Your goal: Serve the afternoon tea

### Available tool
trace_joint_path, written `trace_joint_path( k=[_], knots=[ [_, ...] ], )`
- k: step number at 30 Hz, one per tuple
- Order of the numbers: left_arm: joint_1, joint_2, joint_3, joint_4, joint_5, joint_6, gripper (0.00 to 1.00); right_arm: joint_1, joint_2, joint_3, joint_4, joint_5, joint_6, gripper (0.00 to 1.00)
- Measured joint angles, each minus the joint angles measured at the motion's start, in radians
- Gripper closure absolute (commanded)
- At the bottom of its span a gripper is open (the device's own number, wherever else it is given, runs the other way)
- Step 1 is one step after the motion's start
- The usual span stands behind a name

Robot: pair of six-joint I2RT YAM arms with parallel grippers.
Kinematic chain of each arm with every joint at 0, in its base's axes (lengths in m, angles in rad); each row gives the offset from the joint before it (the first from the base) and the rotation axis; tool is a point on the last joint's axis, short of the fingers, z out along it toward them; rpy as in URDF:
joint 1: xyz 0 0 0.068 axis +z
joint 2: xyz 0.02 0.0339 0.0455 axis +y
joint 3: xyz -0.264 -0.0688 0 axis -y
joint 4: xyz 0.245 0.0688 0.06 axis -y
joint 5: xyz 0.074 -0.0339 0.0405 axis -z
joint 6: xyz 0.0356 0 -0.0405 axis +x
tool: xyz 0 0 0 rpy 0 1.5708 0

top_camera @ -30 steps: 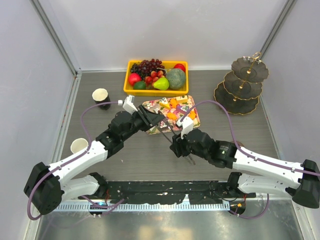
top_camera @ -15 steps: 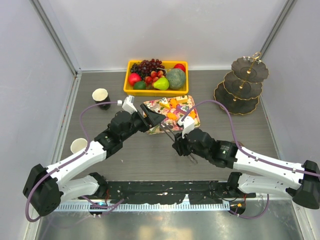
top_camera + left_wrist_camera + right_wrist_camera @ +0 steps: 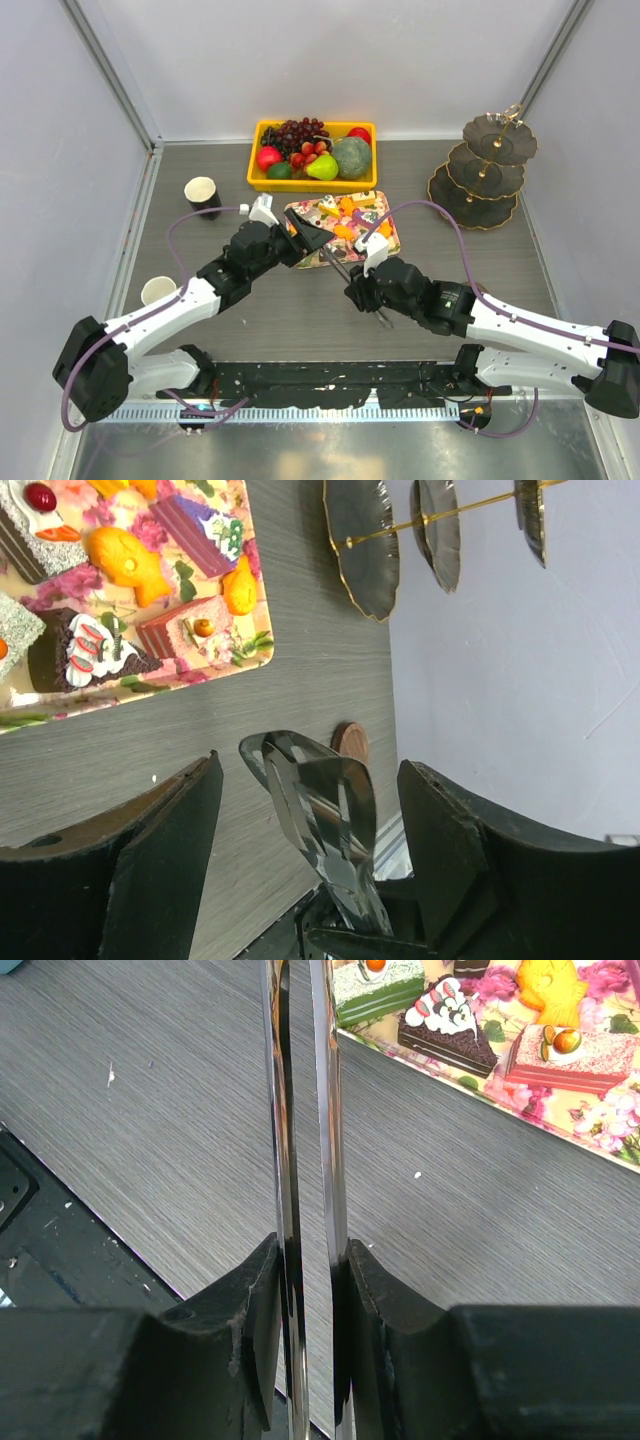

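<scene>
On a grey table (image 3: 300, 330), readying to plate pastries (image 3: 125, 560): tongs (image 3: 300, 1110) clenched in right fingers (image 3: 240, 1300), left fingers (image 3: 170, 820) spread empty around the tips; pastries on floral tray (image 3: 255, 630), tiered stand (image 3: 485, 170) well apart; next, left fingers closing on the tongs' tips

Two grippers: left gripper (image 3: 310, 770), right gripper (image 3: 312, 1260). One pair metal tongs (image 3: 300, 1110). Two cups: one black cup (image 3: 202, 192), one pale cup (image 3: 158, 291). One three-tier stand (image 3: 487, 170). One floral tray (image 3: 255, 645): at least three orange pastries (image 3: 125, 558), at least five cake pieces (image 3: 190, 630); exact totals unclear. One yellow crate (image 3: 312, 185): two red apples (image 3: 268, 157), one grape bunch (image 3: 295, 132), one pear (image 3: 322, 167), one melon (image 3: 351, 156).
</scene>
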Motion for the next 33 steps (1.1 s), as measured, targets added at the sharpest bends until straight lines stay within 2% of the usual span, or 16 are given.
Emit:
trace_joint_path(
  k=[2, 9, 16, 26, 30, 33],
  knots=[
    [0.0, 0.025, 0.0, 0.011, 0.007, -0.008, 0.37, 0.0, 0.0, 0.0, 0.0, -0.006, 0.003, 0.71],
    [-0.004, 0.072, -0.017, 0.107, 0.038, -0.101, 0.99, 0.0, 0.019, 0.004, -0.016, -0.013, 0.019, 0.67],
    [-0.006, 0.07, -0.066, 0.132, 0.036, -0.191, 1.0, 0.001, 0.034, 0.017, -0.042, -0.018, 0.029, 0.58],
    [-0.006, 0.028, -0.068, 0.047, -0.006, -0.234, 1.0, 0.01, 0.068, 0.063, -0.047, -0.021, 0.026, 0.53],
    [-0.006, 0.024, -0.052, -0.003, -0.02, -0.233, 1.0, 0.022, 0.092, 0.076, -0.066, -0.002, 0.02, 0.53],
    [-0.006, 0.024, -0.042, -0.033, -0.027, -0.232, 1.0, 0.033, 0.111, 0.089, -0.078, 0.015, 0.014, 0.61]
  ],
)
